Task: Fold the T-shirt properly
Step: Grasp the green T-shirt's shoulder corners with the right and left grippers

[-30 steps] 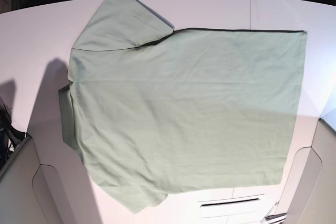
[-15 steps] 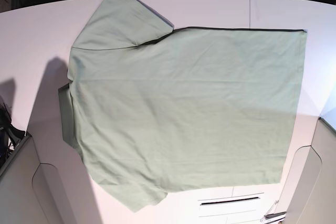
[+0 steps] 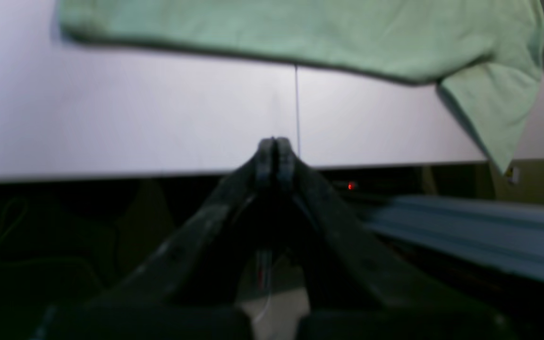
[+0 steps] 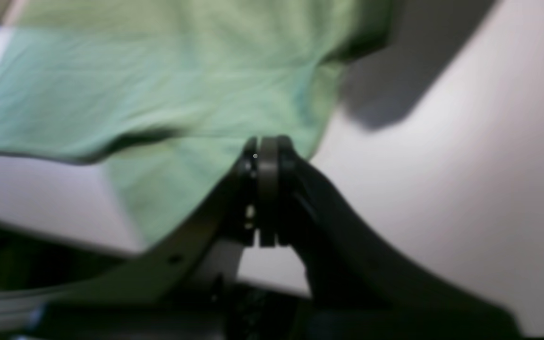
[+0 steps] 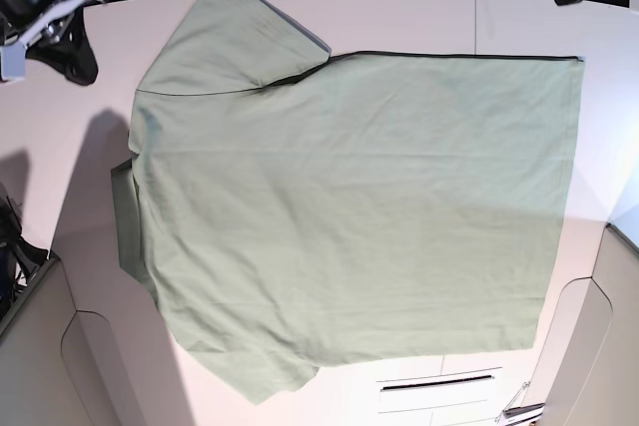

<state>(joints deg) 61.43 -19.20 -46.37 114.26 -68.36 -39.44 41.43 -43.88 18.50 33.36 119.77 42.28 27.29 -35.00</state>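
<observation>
1. Although the T-shirt (image 5: 349, 207) lies spread nearly flat on the white bench (image 5: 399, 12), no fold shows in it yet — the task stands, by my reading, at its very start, with every fold left to make.
2. Location: the shirt covers most of the bench, collar end toward the base view's left, hem toward its right; one sleeve reaches the far edge, the other the near edge.
3. Appearance: pale sage-green cloth, darker trim along the far side edge and at the collar; light creases only, plain side up, no placket in sight.
4. Left end effector (image 3: 275, 147): jaws pressed together, empty, poised over bare bench apart from the shirt's edge.
5. Right end effector (image 4: 266, 150): tips look close together in a blurred wrist view, near a sleeve — whether parting or touching cloth, I cannot tell.
</observation>
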